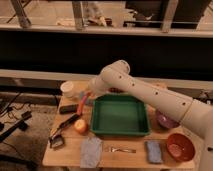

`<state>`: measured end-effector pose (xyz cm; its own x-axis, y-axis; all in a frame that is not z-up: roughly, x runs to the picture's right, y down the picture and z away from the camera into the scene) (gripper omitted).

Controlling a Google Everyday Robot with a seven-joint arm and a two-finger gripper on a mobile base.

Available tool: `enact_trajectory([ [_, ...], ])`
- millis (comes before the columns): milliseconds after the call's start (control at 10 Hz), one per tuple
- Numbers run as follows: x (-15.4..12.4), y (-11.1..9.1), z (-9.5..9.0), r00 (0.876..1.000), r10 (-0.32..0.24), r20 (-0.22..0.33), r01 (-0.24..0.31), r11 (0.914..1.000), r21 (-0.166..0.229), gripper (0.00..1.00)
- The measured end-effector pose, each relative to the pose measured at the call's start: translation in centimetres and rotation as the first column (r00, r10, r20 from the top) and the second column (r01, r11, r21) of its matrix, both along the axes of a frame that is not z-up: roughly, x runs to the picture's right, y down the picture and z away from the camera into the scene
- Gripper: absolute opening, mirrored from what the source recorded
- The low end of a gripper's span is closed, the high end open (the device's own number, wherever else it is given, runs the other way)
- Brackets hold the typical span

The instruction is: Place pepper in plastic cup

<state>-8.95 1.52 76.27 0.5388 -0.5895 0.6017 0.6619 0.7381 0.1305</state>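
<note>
My gripper (89, 96) hangs at the left edge of the green tray (120, 131), at the end of the white arm that reaches in from the right. It is shut on the slim red-orange pepper (85, 97), which hangs slanted from it. The small blue-grey plastic cup (80, 102) stands on the table right under and slightly left of the pepper, partly hidden by it. The pepper's lower end is past the cup in view, by the black brush; I cannot tell if it touches.
A white tub (67, 89) stands at the back left. A dark bar (69, 108), a black brush (62, 132) and a round orange fruit (80, 126) lie on the left. In front are a grey cloth (91, 150), a fork (122, 149) and a blue sponge (154, 151). A red bowl (180, 146) and a purple bowl (165, 120) are on the right.
</note>
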Motion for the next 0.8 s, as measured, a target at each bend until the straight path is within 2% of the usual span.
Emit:
enact_trajectory([
  [600, -1.6, -3.9, 4.5, 1.0, -0.027, 0.006, 0.026, 0.9991, 0.035, 0.05],
  [800, -1.7, -5.2, 5.5, 0.999, -0.043, -0.01, 0.044, 0.9966, 0.07, 0.05],
])
